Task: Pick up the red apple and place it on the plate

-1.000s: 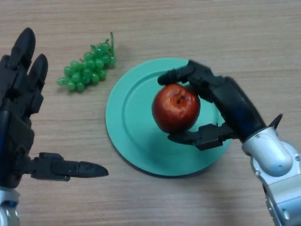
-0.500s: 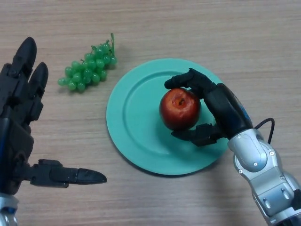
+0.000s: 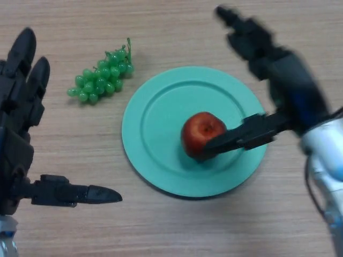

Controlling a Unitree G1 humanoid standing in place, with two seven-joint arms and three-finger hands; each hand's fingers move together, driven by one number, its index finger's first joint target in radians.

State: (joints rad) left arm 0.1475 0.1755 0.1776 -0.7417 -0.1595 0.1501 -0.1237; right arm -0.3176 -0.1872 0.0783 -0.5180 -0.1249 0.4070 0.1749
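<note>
The red apple (image 3: 201, 131) rests on the teal plate (image 3: 155, 123), a little right of the plate's middle. My right hand (image 3: 284, 80) is open above the plate's right side, fingers spread up and away from the apple. Its thumb (image 3: 241, 138) stretches across in front of the apple's lower right; I cannot tell whether it touches. My left hand (image 3: 19, 118) is open at the far left of the table, holding nothing.
A bunch of green grapes (image 3: 102, 76) lies on the wooden table just left of the plate's upper edge, between the plate and my left hand.
My right hand let go of the apple and opened, its fingers swinging up and to the right. The apple now sits on the plate. The left hand barely moved.
</note>
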